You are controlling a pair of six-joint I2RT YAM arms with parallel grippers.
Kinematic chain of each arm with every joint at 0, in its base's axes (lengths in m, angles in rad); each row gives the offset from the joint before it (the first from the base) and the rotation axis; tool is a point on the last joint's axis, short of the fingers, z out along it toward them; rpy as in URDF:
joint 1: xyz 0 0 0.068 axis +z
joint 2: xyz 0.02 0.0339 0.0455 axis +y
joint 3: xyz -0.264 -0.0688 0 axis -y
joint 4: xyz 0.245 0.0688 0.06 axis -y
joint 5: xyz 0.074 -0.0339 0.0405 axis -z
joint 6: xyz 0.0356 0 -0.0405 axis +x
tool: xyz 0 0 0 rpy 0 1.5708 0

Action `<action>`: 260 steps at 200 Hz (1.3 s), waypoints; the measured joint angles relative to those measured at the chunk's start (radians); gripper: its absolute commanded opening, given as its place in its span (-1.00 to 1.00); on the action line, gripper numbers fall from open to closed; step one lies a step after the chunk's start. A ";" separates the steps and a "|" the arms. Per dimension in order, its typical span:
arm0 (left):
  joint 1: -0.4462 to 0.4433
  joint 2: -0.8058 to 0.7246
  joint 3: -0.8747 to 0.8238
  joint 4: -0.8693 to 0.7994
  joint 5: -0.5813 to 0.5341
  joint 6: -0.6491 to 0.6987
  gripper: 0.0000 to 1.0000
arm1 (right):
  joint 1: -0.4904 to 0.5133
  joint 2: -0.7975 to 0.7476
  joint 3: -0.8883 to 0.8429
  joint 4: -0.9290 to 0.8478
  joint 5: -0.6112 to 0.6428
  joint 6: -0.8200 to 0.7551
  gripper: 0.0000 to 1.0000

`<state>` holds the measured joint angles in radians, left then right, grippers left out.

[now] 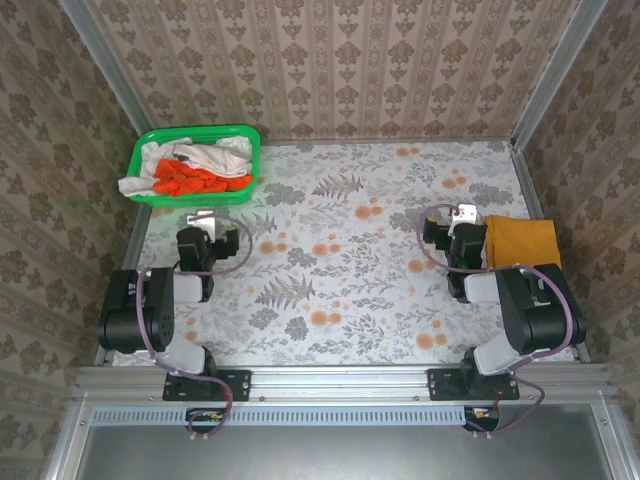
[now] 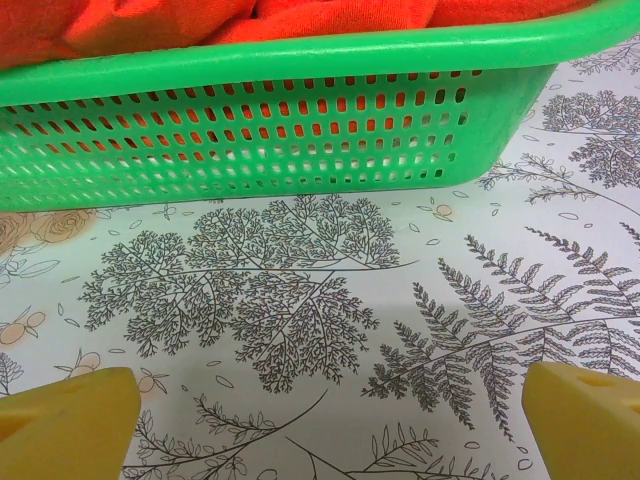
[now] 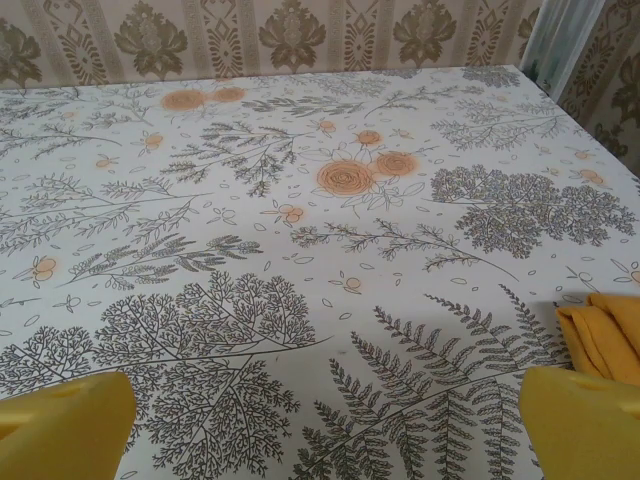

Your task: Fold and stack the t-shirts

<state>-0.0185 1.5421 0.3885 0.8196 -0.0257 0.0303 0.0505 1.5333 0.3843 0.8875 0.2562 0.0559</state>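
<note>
Top camera first. Spotting a green perforated plastic basket (image 1: 195, 165) parked in the far-left corner of the floral-print table top (image 1: 340, 250). Stuffed with a crumpled bright orange-red cloth t-shirt (image 1: 195, 183) and some rumpled off-white cloth t-shirts (image 1: 205, 153). Looks like the unfolded supply, kept out of the working middle. Over on the right edge, finding a mustard yellow cloth t-shirt (image 1: 522, 243) already folded into a flat rectangle, lying just beside the right gripper (image 1: 462, 214) (probably the start of the stack, tucked aside to keep the centre free for folding). Seeing the left gripper (image 1: 205, 218) pointed at the basket, just short of its near wall. Guessing a reach for the next shirt.

Left wrist camera next. Staring straight at the basket's slotted near wall, with orange-red cloth bulging over the rim and showing through the holes. Seeing yellow fingertips (image 2: 65, 425) at the two bottom corners, so spread wide with nothing between them but bare table.

Right wrist camera last. Same story: yellow pads (image 3: 60, 425) far apart at the bottom corners, gripping nothing, hovering low over the printed ferns and roses. Catching the layered folded edge of the mustard shirt at the lower right, right up against the right-hand pad. Can't tell whether touching or just beside.

Hunting for brands, labels or writing: finding none legible anywhere.
</note>
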 measured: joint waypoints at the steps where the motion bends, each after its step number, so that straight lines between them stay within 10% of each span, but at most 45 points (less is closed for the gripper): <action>1: 0.000 0.000 0.000 0.000 0.000 0.000 1.00 | 0.000 0.000 0.000 0.000 0.000 0.000 1.00; 208: -0.003 -0.001 0.000 0.000 -0.010 0.001 1.00 | 0.000 -0.010 0.000 -0.006 -0.001 0.000 1.00; 260: -0.119 -0.233 0.011 -0.134 -0.145 0.057 1.00 | 0.001 -0.348 0.006 -0.259 -0.024 0.000 1.00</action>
<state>-0.1371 1.3090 0.4000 0.6857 -0.1703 0.0872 0.0517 1.1854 0.3904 0.6281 0.2325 0.0555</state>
